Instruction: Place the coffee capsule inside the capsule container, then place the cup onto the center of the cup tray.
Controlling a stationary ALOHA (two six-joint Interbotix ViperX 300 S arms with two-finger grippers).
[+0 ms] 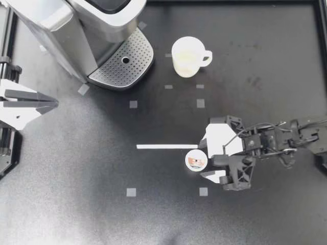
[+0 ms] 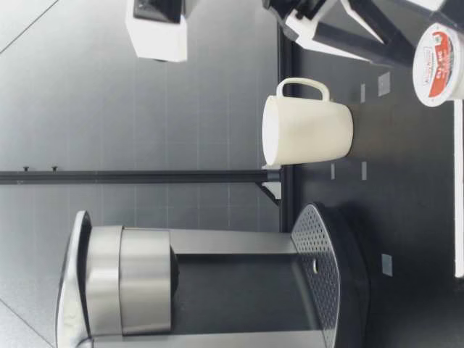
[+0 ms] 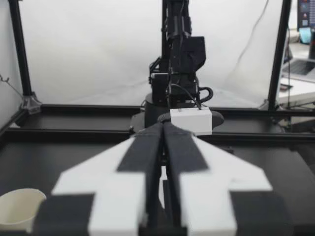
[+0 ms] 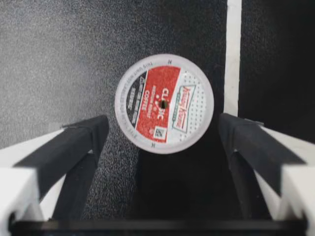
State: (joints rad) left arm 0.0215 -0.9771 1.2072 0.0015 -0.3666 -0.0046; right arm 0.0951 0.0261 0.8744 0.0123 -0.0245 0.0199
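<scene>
The coffee capsule (image 1: 195,161), with a red and white lid, stands on the black table. My right gripper (image 1: 203,160) is open around it. In the right wrist view the capsule (image 4: 164,103) sits between the two fingers (image 4: 74,147) with a gap on each side. The white cup (image 1: 188,56) stands upright at the back, to the right of the coffee machine's perforated cup tray (image 1: 125,64). In the low view the cup (image 2: 308,130) is beside the cup tray (image 2: 319,275). My left gripper (image 1: 55,103) hovers at the table's left edge, shut on nothing (image 3: 162,147).
The silver coffee machine (image 1: 76,25) fills the back left corner. A white tape strip (image 1: 166,146) lies just left of the capsule, and small grey tape squares (image 1: 133,104) dot the table. A black frame rail (image 1: 319,30) runs along the right side.
</scene>
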